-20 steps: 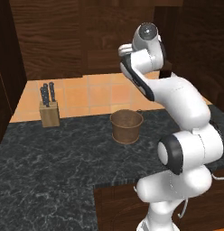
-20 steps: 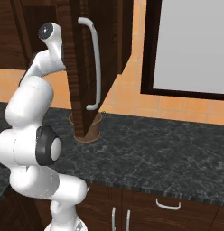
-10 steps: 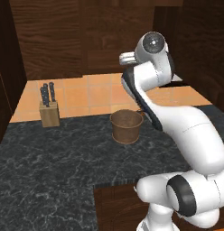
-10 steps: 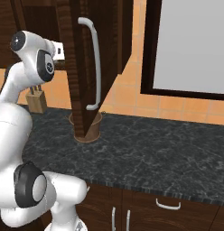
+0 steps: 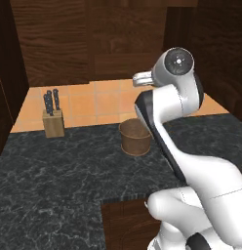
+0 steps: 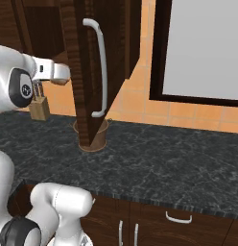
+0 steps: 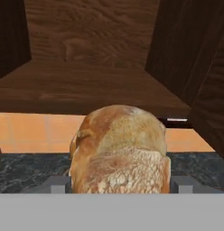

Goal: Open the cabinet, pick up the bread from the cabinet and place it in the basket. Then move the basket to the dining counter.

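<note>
In the hand view the bread point(image 7: 119, 149), a golden-brown crusty bun, sits between my two grey fingertips point(image 7: 56, 185), and my gripper point(image 7: 119, 186) is shut on it. It hangs in the air in front of the cabinet's dark wood shelf point(image 7: 86, 90). The hand point(image 5: 142, 78) juts left from the wrist, above and in front of the basket point(image 5: 135, 137), a round brown wooden tub on the black worktop. From the right, the open cabinet door point(image 6: 85, 72) with its silver bar handle point(image 6: 100, 67) covers most of the basket point(image 6: 104, 130). The dining counter is out of view.
A wooden knife block point(image 5: 53, 120) with black handles stands at the back left of the black marble worktop point(image 5: 54, 176), against orange tiles. A dark-framed window point(image 6: 202, 48) is at the right. Low drawers with small handles point(image 6: 178, 218) run below the counter edge.
The arm has folded down and back: its wrist dropped lower and the hand drew out from the cabinet toward the left, with the bread in it. The basket and knife block stayed put.
</note>
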